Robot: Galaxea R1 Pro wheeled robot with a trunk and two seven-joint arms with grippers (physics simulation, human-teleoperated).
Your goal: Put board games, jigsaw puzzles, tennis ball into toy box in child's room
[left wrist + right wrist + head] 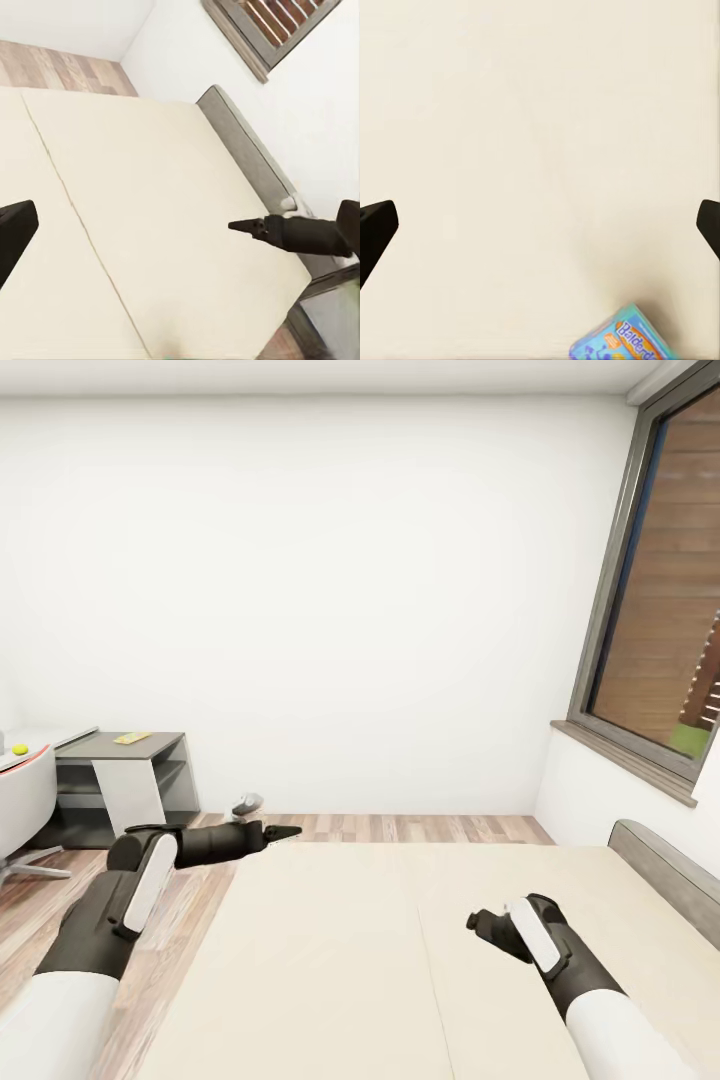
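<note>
1. The light-blue board game (619, 339) lies flat on the bed (330, 960); in the right wrist view just one corner of it peeks in at the edge, with cartoon pictures and part of a name on it.
2. The right hand (540, 225) hangs above the cream bed, near the game but not touching it; its two fingers are spread wide and hold nothing.
3. The left hand (280, 832) reaches out over the left side of the bed; its fingers are wide apart too, with nothing between them — one dark fingertip (251, 226) points across the mattress.
4. Far off to the left a small yellow-green tennis ball (20, 749) sits on the pale table (45, 742); a lower dark desk (130, 770) stands beside it, with a flat yellow thing on top that is too small to name.
5. What could go wrong, I think:
   - the game is off to one side of the right hand, not between its fingers; if the hand came down here it would close on the bare bed;
   - the box is flat and lies low on a soft mattress — the fingers could push it away or press it down and not get under its edge;
   - I can see just one game on the bed, so the other one could be missed.
</note>
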